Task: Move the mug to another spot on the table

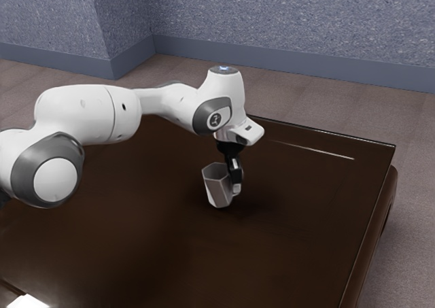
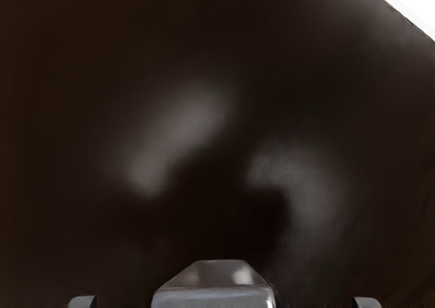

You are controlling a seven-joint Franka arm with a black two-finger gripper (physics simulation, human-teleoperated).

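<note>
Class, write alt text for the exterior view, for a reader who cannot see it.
A white robot arm reaches from the exterior view's left over a dark table, its black hand at the rim of a grey mug near the table's middle. A brown floor and blue-grey walls lie behind.
</note>
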